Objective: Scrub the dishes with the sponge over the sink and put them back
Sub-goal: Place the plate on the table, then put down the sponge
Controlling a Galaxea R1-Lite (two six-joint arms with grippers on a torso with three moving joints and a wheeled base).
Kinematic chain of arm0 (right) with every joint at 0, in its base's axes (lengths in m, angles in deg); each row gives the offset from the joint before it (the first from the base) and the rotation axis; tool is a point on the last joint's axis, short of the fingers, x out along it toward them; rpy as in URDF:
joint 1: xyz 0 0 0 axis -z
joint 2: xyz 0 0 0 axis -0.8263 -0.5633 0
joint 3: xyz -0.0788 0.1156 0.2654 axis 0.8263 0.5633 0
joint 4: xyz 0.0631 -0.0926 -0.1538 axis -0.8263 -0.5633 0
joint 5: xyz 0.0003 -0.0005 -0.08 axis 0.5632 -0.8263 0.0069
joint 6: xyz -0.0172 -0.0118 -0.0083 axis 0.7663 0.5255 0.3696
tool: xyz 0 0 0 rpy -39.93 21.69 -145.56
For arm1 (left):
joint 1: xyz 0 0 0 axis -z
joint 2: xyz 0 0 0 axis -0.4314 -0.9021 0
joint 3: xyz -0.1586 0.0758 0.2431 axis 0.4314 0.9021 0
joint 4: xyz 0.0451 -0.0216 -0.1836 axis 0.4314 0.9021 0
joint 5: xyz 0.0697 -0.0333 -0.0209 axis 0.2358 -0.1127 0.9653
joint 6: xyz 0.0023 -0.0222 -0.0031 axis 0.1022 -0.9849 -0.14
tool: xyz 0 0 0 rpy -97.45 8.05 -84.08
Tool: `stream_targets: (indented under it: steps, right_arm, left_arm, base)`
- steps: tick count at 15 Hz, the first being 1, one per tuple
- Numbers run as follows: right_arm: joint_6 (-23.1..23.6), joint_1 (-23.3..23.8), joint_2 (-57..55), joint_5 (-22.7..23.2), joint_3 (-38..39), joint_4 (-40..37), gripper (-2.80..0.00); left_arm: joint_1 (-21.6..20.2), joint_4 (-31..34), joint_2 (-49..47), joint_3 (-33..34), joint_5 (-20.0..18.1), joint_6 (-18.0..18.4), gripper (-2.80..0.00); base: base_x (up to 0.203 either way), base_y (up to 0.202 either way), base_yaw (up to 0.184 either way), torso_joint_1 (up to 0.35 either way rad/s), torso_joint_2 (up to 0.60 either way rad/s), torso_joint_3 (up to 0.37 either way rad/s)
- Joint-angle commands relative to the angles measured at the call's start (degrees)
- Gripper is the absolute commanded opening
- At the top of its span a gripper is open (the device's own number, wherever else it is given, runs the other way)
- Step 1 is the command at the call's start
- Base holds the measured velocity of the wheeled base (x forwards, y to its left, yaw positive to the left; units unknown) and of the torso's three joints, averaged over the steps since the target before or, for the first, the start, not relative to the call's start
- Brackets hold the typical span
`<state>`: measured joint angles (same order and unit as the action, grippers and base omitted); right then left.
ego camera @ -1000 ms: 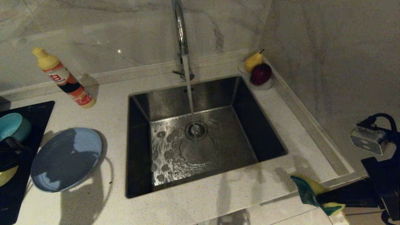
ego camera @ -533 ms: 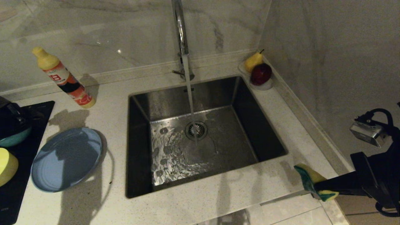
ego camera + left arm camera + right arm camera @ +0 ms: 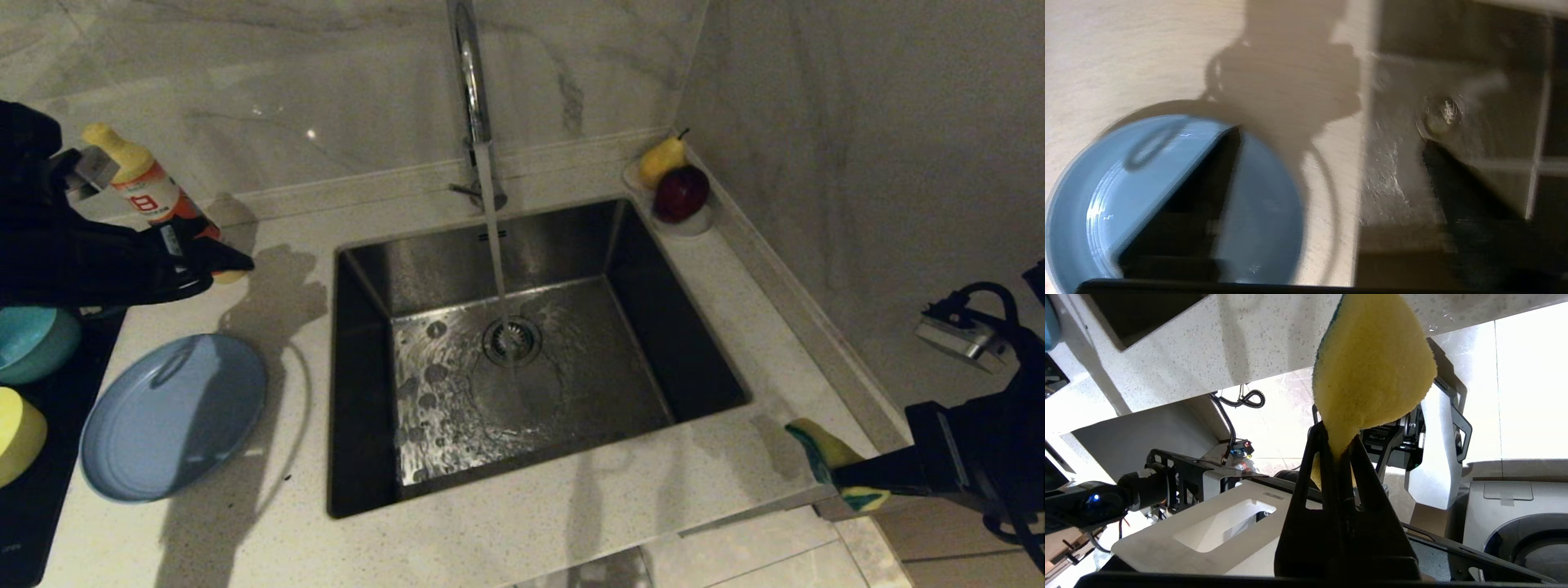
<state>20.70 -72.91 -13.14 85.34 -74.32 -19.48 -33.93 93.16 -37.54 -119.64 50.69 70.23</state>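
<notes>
Three dishes – one plate (image 3: 173, 416), two bowls (image 3: 33, 341) – beside one sink (image 3: 522, 351).

Pale blue plate (image 3: 1167, 196) on counter (image 3: 1106, 61), sink (image 3: 1453, 102) beside, dark fingers (image 3: 1461, 192) spread apart.

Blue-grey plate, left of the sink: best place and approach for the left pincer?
The blue-grey plate lies flat on the counter. Probably pinch its raised rim on the sink side, coming from above with the open left pincer.
</notes>
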Motion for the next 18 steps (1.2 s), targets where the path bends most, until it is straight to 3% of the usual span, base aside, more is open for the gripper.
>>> stream_targets:
  steps: [1,3,5,10,15,18]
  right_arm:
    - [-0.24,0.05,-0.24,0.11,0.20,-0.19,-2.80]
    - [-0.24,0.05,-0.17,0.20,0.20,-0.19,-2.80]
    - [-0.41,0.63,-0.81,0.48,0.57,-0.19,-2.80]
    - [-0.32,0.84,-0.61,0.55,0.86,-0.31,-2.80]
    - [-0.46,0.40,1.80,0.52,1.64,-0.59,-2.80]
    - [-0.15,0.40,3.10,0.20,1.91,-0.93,-2.80]
  left_arm:
    - [3.63,1.74,1.19,-2.46,-0.99,1.90,-2.80]
    - [4.97,1.56,5.50,-1.58,-5.92,4.60,-2.80]
    - [5.83,1.99,11.53,-0.59,-13.68,6.09,-2.80]
    - [6.65,1.99,32.87,9.85,-14.37,6.79,-2.80]
    - [6.76,1.89,56.31,27.57,-17.93,7.58,-2.80]
    - [6.72,1.93,72.28,41.16,-18.67,10.47,-2.80]
  base:
    - [0.000,0.000,0.000,0.000,0.00,0.000]
    - [0.000,0.000,0.000,0.000,0.00,0.000]
    - [0.000,0.000,0.000,0.000,0.00,0.000]
    - [0.000,0.000,0.000,0.000,0.00,0.000]
    - [0.000,0.000,0.000,0.000,0.00,0.000]
    - [0.000,0.000,0.000,0.000,0.00,0.000]
